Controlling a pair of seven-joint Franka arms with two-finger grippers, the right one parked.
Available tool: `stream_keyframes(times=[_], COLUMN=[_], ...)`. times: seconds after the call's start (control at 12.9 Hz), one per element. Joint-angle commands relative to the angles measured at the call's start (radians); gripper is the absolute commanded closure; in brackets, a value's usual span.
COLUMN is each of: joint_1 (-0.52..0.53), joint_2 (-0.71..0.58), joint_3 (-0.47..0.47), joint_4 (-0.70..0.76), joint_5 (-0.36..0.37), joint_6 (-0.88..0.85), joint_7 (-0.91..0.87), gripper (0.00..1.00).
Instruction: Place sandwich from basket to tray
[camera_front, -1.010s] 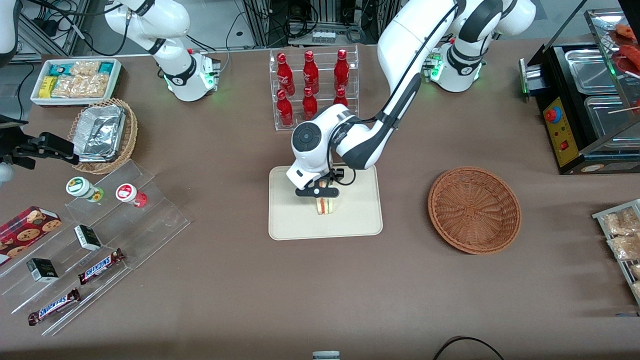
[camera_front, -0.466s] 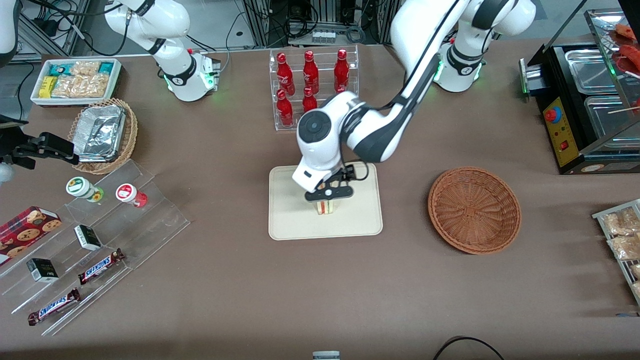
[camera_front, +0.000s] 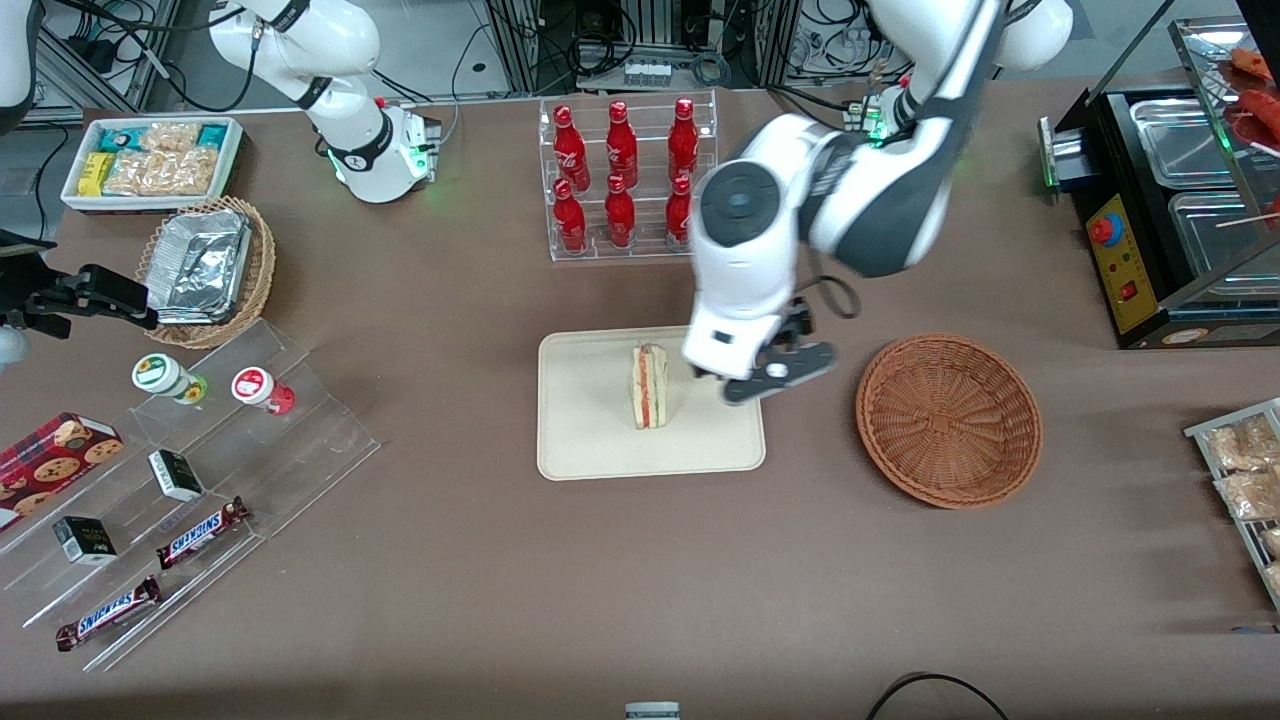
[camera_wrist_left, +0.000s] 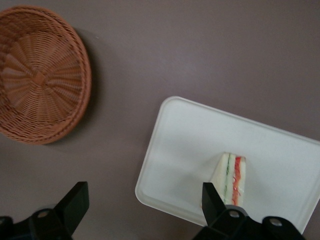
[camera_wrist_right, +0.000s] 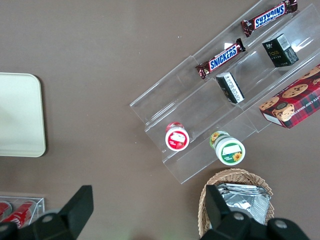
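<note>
Sandwich (camera_front: 649, 386): a second ago the gripper (camera_front: 775, 370) was clamped over it near the tray's middle; now the gripper is standing clear, lifted and shifted toward the basket, hanging over the tray edge nearest the basket, with its fingers (camera_wrist_left: 75, 202) spread wide and holding nothing. The sandwich is resting on the tray (camera_front: 590, 440), on edge, roughly central, a little toward the edge facing the bottle rack (camera_front: 628, 178).

Handling, as judged: light, soft and easily crushed; the bread would be denting under a hard squeeze and the layers could be sliding apart. The best hold would be across the two flat bread faces, low on the wedge, with gentle pressure.

Materials: a triangular wedge of pale bread, with red-orange and green filling stripes showing along its cut edge. Tray: cream-beige, smooth, rectangular, with rounded corners and a low rim. Basket (camera_front: 948, 420): round, shallow, reddish-brown wicker with radial weave, lying empty on the brown tabletop (camera_front: 500, 600), toward the working arm's end, well apart from the tray.

Task status, as judged: placement done.
</note>
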Motion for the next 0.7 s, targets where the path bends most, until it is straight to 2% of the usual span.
stream_keyframes(times=[0.0,0.62], joint_1=[0.078,0.375], joint_2=[-0.103,-0.325], joint_3=[-0.005,-0.007], joint_4=[-0.029,-0.043], joint_5=[0.003,-0.050], joint_6=[-0.068,-0.304], joint_7=[0.047,0.486], gripper=[0.00,0.00])
